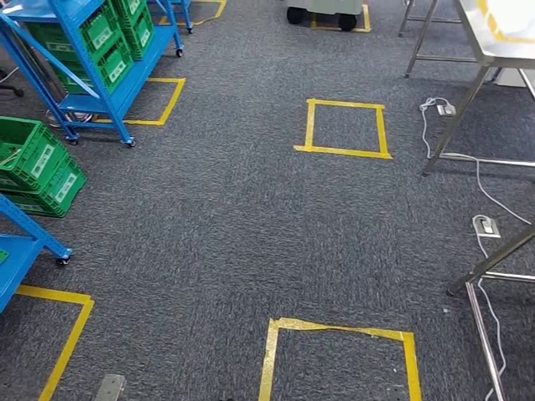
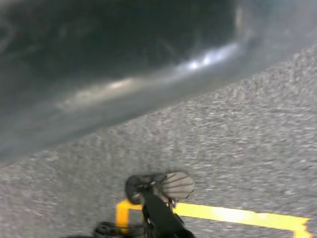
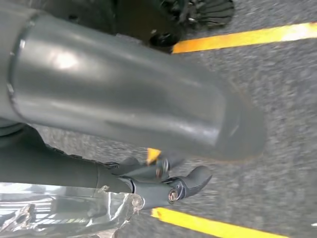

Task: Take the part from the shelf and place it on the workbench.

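In the right wrist view my right hand (image 3: 123,109) hangs over the carpet, its thick grey thumb in front and the darker fingers (image 3: 176,186) stretched out behind it. Crinkled clear plastic (image 3: 63,213) lies against those fingers; whether a part is held there cannot be made out. Blurred grey in the left wrist view is my left hand (image 2: 112,59); its fingers cannot be made out. The blue shelf (image 1: 119,92) with green bins (image 1: 114,46) stands at the far left in the head view. The metal workbench (image 1: 498,46) is at the far right.
Grey carpet carries yellow tape squares (image 1: 343,127) ahead and another (image 1: 340,355) close in front. A second blue rack (image 1: 28,242) with green crates (image 1: 38,171) is near left. Cables and floor sockets (image 1: 485,225) lie by the workbench legs. A wheeled cart (image 1: 322,10) stands far back.
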Controlling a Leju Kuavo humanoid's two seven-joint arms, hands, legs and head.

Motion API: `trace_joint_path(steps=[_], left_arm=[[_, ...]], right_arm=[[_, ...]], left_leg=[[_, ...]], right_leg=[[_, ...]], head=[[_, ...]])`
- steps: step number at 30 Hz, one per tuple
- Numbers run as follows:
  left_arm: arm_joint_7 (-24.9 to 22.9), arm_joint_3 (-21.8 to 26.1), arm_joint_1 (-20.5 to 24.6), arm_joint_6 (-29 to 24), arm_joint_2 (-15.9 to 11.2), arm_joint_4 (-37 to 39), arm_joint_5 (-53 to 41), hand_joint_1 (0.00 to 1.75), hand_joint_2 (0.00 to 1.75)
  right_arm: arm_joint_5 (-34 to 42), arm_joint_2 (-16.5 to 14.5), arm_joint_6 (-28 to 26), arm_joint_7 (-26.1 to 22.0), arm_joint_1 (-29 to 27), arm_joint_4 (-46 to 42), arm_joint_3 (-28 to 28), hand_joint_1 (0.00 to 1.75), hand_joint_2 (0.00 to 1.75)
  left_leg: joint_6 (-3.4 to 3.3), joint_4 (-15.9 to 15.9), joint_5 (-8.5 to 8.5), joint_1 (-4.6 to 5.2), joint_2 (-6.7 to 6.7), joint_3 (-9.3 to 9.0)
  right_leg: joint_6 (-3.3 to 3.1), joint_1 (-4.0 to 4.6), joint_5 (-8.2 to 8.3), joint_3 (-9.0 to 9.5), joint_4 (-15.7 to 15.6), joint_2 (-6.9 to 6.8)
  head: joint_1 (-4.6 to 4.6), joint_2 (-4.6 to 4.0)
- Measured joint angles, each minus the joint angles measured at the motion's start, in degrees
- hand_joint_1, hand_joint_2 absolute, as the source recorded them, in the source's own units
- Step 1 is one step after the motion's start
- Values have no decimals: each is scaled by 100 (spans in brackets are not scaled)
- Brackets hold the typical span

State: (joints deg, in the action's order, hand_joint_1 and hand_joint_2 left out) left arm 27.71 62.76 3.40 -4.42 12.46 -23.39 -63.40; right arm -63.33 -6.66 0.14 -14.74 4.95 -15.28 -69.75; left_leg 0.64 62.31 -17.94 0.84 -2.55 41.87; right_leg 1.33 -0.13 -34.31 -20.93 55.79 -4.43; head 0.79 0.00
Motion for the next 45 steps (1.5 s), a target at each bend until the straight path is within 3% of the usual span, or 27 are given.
trace_joint_path(steps=[2, 4, 6, 8, 10, 11, 12, 13, 15, 17, 19, 20, 22, 24, 26, 27, 28, 30, 32, 34, 35, 37, 39, 41, 42, 43, 45], left_arm=[[-2, 0, 30, -43, 45, -3, -56, 0, 0], [-5, 1, 48, -97, 80, -10, -116, 0, 0], [-12, 4, 45, -124, 105, -28, -182, 0, 0], [-6, 11, 71, -122, 134, -49, -228, 0, 0], [19, 20, 100, -116, 165, -63, -256, 0, 0], [29, 24, 99, -115, 179, -67, -268, 0, 0], [37, 28, 94, -116, 190, -72, -275, 0, 0], [43, 34, 89, -116, 202, -76, -279, 0, 0], [57, 52, 94, -118, 221, -86, -284, 0, 0], [68, 68, 107, -118, 231, -93, -288, 0, 0], [70, 79, 88, -119, 237, -98, -293, 0, 0], [71, 83, 73, -120, 238, -101, -295, 0, 0], [72, 91, 73, -122, 240, -106, -295, 0, 0], [73, 93, 93, -122, 243, -109, -298, 0, 0], [73, 95, 94, -121, 245, -109, -302, 0, 0], [73, 96, 87, -121, 246, -110, -302, 0, 0], [73, 98, 83, -120, 247, -112, -302, 0, 0], [78, 100, 90, -121, 252, -116, -306, 0, 0], [90, 98, 115, -124, 266, -118, -315, 0, 0], [99, 99, 118, -132, 271, -128, -322, 0, 0], [101, 100, 106, -139, 272, -136, -325, 0, 0], [103, 103, 101, -149, 282, -153, -335, 0, 0], [105, 104, 112, -153, 307, -166, -382, 0, 0], [105, 103, 112, -174, 343, -176, -494, 0, 0], [105, 101, 106, -199, 363, -180, -570, 0, 0], [104, 96, 102, -232, 392, -184, -653, 0, 0], [93, 77, 99, -299, 464, -186, -795, 0, 0]], right_arm=[[-5, 1, -9, 19, 20, 1, 2, 0, 0], [-12, 0, -15, 23, 54, 1, 3, 0, 0], [-22, -1, -16, 8, 76, 1, 5, 0, 0], [-30, -1, -18, -9, 79, 2, 7, 0, 0], [-36, -1, -18, -14, 62, 3, 8, 0, 0], [-38, -1, -18, -15, 53, 3, 7, 0, 0], [-38, -1, -18, -16, 48, 3, 7, 0, 0], [-38, 0, -18, -18, 45, 3, 7, 0, 0], [-38, 1, -18, -20, 34, 5, 8, 0, 0], [-39, 2, -18, -19, 39, 8, 10, 0, 0], [-40, 0, -19, -21, 60, 10, 12, 0, 0], [-40, 0, -19, -22, 66, 10, 12, 0, 0], [-40, 1, -20, -28, 59, 11, 12, 0, 0], [-40, 4, -20, -31, 36, 11, 12, 0, 0], [-40, 8, -20, -30, 19, 10, 12, 0, 0], [-40, 8, -19, -30, 17, 11, 12, 0, 0], [-40, 7, -19, -30, 18, 11, 12, 0, 0], [-40, 8, -19, -31, 19, 11, 12, 0, 0], [-40, 13, -20, -32, 19, 11, 12, 0, 0], [-40, 15, -22, -33, 35, 11, 12, 0, 0], [-40, 15, -21, -34, 51, 11, 12, 0, 0], [-39, 15, -21, -36, 73, 11, 12, 0, 0], [-23, 14, -25, -34, 62, 11, 13, 0, 0], [34, 13, -36, -32, 37, 13, 9, 0, 0], [78, 13, -45, -31, 27, 13, 1, 0, 0], [123, 13, -55, -31, 20, 14, -9, 0, 0], [184, 13, -68, -25, 9, 14, -28, 0, 0]], left_leg=[[-90, -218, -94, 56, -121, -92], [-176, -277, -249, 49, 14, -133], [-242, -296, -324, 18, 144, -214], [-291, -307, -381, 0, 282, -272], [-304, -307, -418, 0, 463, -289], [-299, -307, -434, -1, 560, -309], [-289, -306, -453, -3, 652, -343], [-275, -306, -474, -9, 741, -389], [-231, -301, -512, -24, 904, -466], [-163, -304, -509, -51, 1039, -459], [-78, -335, -464, -73, 1170, -429], [-44, -331, -476, -63, 1138, -417], [6, -69, -675, -29, 836, -302], [54, 587, -1035, -25, 463, -8], [102, 1100, -1197, -57, 335, 213], [124, 1086, -1124, -77, 306, 188], [143, 852, -959, -93, 267, 54], [172, 91, -614, -83, 29, -368], [107, -364, -537, -51, -164, -617], [-9, -414, -599, -40, -87, -640], [-46, -421, -605, -49, -17, -649], [-126, -432, -606, -73, 117, -665], [-180, -433, -614, -84, 256, -669], [-199, -432, -625, -81, 423, -680], [-202, -431, -631, -80, 512, -692], [-200, -430, -637, -82, 602, -710], [-176, -427, -654, -91, 774, -739]], right_leg=[[60, 42, -127, 40, -25, -102], [111, 58, -196, 153, -110, -204], [144, 49, -332, 157, 55, -26], [154, 38, -601, -308, 834, 300], [152, 33, -757, -1006, 1703, 419], [145, 32, -667, -1257, 1880, 433], [134, 32, -437, -1388, 1808, 449], [123, 31, -107, -1406, 1528, 495], [110, 12, 434, -1282, 863, 771], [84, 6, 544, -1145, 515, 996], [19, 12, 525, -1076, 411, 937], [-19, 6, 552, -1054, 373, 868], [-81, -13, 603, -993, 273, 697], [-109, -2, 614, -957, 234, 502], [-110, -3, 597, -945, 231, 313], [-102, -11, 583, -932, 231, 227], [-85, -22, 565, -909, 231, 152], [-23, -25, 505, -857, 237, 11], [47, 11, 433, -826, 239, -113], [98, 37, 383, -759, 213, -244], [124, 30, 348, -723, 218, -236], [172, 8, 163, -804, 497, 10], [189, -2, -164, -1191, 1241, 330], [181, 1, -310, -1603, 1885, 423], [170, 2, -211, -1692, 1922, 437], [155, 1, 1, -1677, 1737, 461], [126, -17, 516, -1440, 989, 694]], head=[[9, 1], [26, 2], [45, 2], [76, 2], [84, 2], [88, 2], [87, 2], [87, 1], [83, 0], [83, 1], [85, 1], [81, 1], [57, 0], [35, 0], [34, 0], [33, 0], [32, 0], [20, 0], [15, 1], [25, 1], [34, 0], [51, 0], [74, 0], [78, 0], [77, 0], [78, 0], [79, 0]])
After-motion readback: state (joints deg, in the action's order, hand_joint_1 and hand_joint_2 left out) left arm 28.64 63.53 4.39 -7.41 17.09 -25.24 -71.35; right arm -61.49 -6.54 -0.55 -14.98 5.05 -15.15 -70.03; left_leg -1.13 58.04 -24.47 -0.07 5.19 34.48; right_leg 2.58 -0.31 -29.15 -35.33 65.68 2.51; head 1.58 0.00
